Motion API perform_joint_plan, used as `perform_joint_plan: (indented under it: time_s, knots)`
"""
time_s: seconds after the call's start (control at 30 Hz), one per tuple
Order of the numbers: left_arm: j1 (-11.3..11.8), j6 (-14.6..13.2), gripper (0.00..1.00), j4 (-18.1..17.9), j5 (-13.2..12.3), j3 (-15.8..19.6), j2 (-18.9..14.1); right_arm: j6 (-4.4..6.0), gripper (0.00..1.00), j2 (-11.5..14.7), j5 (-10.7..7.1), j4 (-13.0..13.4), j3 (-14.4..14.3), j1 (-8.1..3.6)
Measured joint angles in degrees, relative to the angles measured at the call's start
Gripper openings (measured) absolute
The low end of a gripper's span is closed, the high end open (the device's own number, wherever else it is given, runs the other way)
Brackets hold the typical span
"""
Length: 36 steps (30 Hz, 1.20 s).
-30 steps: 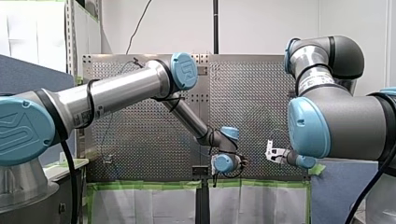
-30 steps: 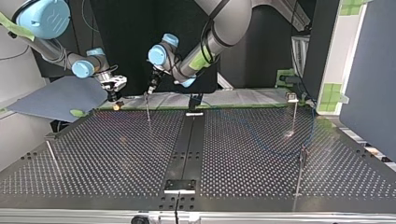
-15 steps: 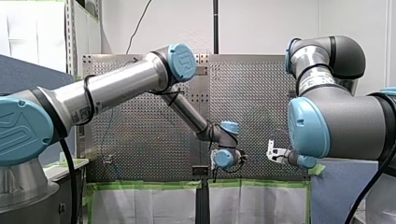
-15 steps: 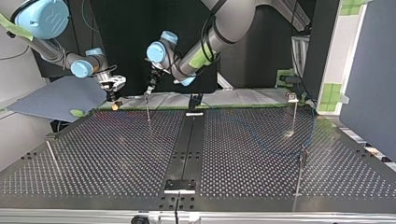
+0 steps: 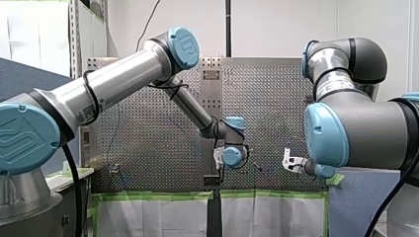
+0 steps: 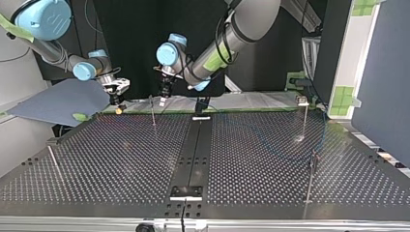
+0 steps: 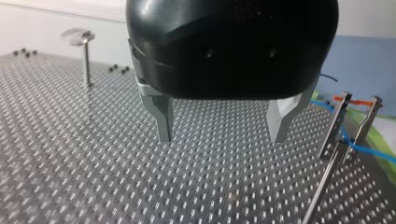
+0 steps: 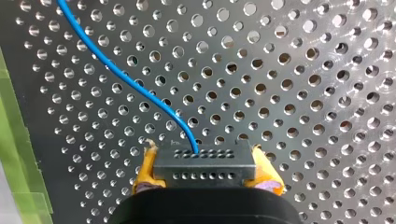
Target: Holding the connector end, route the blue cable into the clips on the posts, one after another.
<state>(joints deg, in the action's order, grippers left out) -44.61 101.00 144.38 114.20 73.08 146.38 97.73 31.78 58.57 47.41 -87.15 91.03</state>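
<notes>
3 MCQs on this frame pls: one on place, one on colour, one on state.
1. The connector sits: A in the left gripper; B lying loose; C in the right gripper.
2. The right gripper's pads are: A yellow; B black; C white.
3. The left gripper is: A shut on something; B open, empty; C out of view.
Key: 1 C, the right wrist view shows the pads clamping it. 2 A, yellow shows either side of the connector. 3 B, its metal fingers stand apart with nothing between.
</notes>
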Motion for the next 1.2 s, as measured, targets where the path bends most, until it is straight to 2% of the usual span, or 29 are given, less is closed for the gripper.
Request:
perform_joint_plan:
  time_s: [0.2, 0.57, 1.2]
  knots:
    - [0.2, 0.7, 1.0, 2.5, 1.2, 2.8, -2.8, 0.02, 0.0, 0.0, 0.04, -0.2, 0.0, -0.08]
    - [0.3, 0.7, 1.0, 7.3, 1.6, 7.9, -7.8, 0.02, 0.0, 0.0, 0.07, -0.4, 0.0, -0.18]
    - [0.4, 0.3, 1.0, 4.9, 3.0, 16.8, -16.8, 0.08, 0.0, 0.0, 0.07, -0.5, 0.0, -0.33]
